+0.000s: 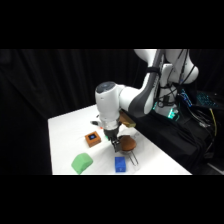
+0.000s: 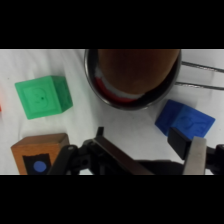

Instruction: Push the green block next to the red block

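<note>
The small green block (image 2: 43, 96) lies on the white table at the left of the wrist view, apart from the gripper's black linkage (image 2: 107, 155) at the bottom edge. A thin orange-red sliver (image 2: 1, 106) at that view's left edge may be the red block; I cannot tell for sure. In the side view neither small block shows, since the arm covers that spot. My gripper (image 1: 116, 145) hangs low over the table between the brown-orange block (image 1: 93, 138) and a metal pan with a brown object in it.
The brown-orange block with a blue mark (image 2: 39, 155) sits just below the green block. The metal pan (image 2: 132, 75) is ahead, with a handle of two metal rods. A blue block (image 2: 184, 119) lies to the right, and a large green wedge (image 1: 82, 163) rests near the table's front edge.
</note>
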Available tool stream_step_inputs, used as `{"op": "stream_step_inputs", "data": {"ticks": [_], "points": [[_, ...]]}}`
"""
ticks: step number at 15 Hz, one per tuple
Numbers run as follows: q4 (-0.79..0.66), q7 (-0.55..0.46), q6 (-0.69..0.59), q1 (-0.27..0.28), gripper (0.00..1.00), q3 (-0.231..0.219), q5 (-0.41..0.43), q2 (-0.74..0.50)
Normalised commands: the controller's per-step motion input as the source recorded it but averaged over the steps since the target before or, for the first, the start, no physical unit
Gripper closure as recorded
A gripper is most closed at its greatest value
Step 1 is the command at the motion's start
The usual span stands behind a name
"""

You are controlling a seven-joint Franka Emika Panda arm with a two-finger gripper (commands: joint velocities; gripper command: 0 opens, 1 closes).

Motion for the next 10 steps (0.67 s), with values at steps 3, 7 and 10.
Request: {"op": "stream_step_inputs", "data": {"ticks": [3, 7, 10], "points": [[0.07, 0.07, 0.16, 0.078, 0.0, -0.105, 0.046, 0.17], [-0.05, 0.03, 0.19, 0.017, 0.0, -0.097, 0.093, 0.05], [-0.18, -0.01, 0.21, -0.05, 0.0, -0.085, 0.11, -0.08]]}}
